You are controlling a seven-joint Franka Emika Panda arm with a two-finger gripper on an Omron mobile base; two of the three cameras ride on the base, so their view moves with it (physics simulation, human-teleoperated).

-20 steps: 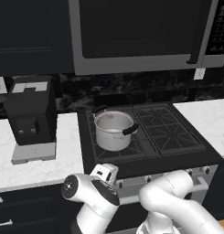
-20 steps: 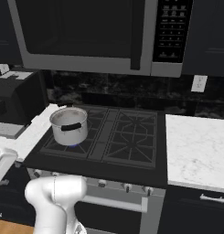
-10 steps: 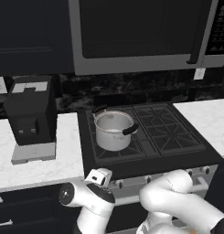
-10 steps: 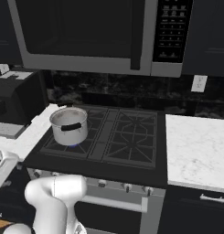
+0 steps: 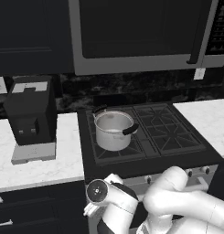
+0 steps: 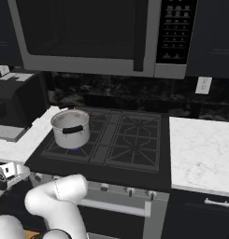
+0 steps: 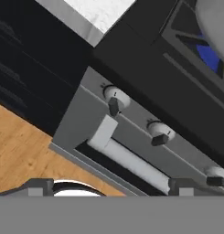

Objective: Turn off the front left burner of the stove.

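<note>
Gripper (image 7: 111, 185) was hanging low in front of the stove (image 5: 145, 137), off its left corner, looking down at the silver front panel; its two dark tips sat well apart with nothing between them, so spread and empty.

The front left burner (image 6: 71, 142) was under the steel pot (image 6: 70, 128), with a blue flame showing below it. What actually needs grabbing is a knob, probably the leftmost one (image 7: 115, 98), though I couldn't read the markings to be sure it maps to that burner. It looked small, rigid and smooth, so I'd pinch it across its raised dark bar and twist, since the round rim could slip.

Count: three knobs visible in the hand view, one bar handle (image 7: 131, 160), one pot, one microwave (image 6: 104, 37) above.
</note>
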